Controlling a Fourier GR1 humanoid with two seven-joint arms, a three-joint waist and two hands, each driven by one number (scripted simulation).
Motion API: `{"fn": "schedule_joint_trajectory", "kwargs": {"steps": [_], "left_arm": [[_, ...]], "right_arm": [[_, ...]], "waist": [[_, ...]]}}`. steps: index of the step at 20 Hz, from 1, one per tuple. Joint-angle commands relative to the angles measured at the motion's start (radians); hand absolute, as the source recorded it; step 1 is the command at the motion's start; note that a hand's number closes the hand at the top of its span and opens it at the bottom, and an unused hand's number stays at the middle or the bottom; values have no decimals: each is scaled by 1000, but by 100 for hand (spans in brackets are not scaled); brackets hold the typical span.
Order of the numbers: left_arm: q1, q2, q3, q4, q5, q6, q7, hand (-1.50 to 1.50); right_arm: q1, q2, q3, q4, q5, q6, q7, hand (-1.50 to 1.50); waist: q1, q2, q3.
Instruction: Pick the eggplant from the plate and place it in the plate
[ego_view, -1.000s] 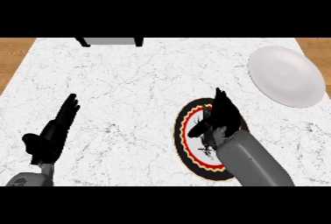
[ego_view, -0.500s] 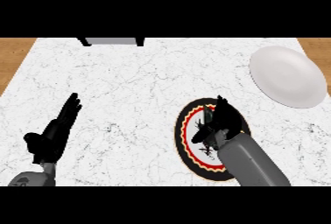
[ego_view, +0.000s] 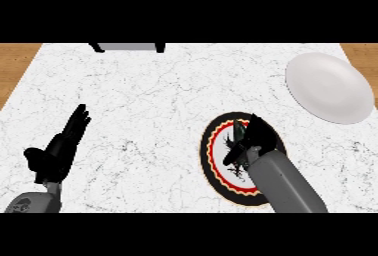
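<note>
Toward the lower right of the frame we see the right robot hand (ego_view: 249, 142) lowered onto a patterned plate (ego_view: 212, 165), which has a black rim, a red and yellow ring and a white centre. Its grey forearm comes in from the lower edge and covers the right part of that plate. The dark fingers are bunched over the white centre, with one tip pointing up toward the top of the plate. We cannot make out the eggplant as a separate shape: it lies somewhere under or among those fingers, on the patterned plate, and its dark colour merges with the hand. For the same reason we cannot tell whether the right hand is clenched around it or merely resting over it.

At the upper right of the frame a plain white plate (ego_view: 329, 87) sits on the marble counter (ego_view: 148, 90), well apart from the patterned one.

At the lower left of the frame the left robot hand (ego_view: 57, 152) rests with its fingers straight and pointing up and slightly right, thumb out to the left, grasping nothing.

Along the top edge, left of centre, we see a grey object with dark legs (ego_view: 127, 47), mostly cut off by the frame.
</note>
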Motion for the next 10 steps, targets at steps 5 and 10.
{"fn": "schedule_joint_trajectory", "kwargs": {"steps": [5,10], "left_arm": [[10,-61,-24,-92,-60,52,82,0],[42,-17,42,8,-24,-68,-31,0]], "right_arm": [[26,40,-54,142,2,10,-145,150],[32,58,-56,109,51,3,-154,150]], "waist": [[5,1,1],[2,1,0]]}}
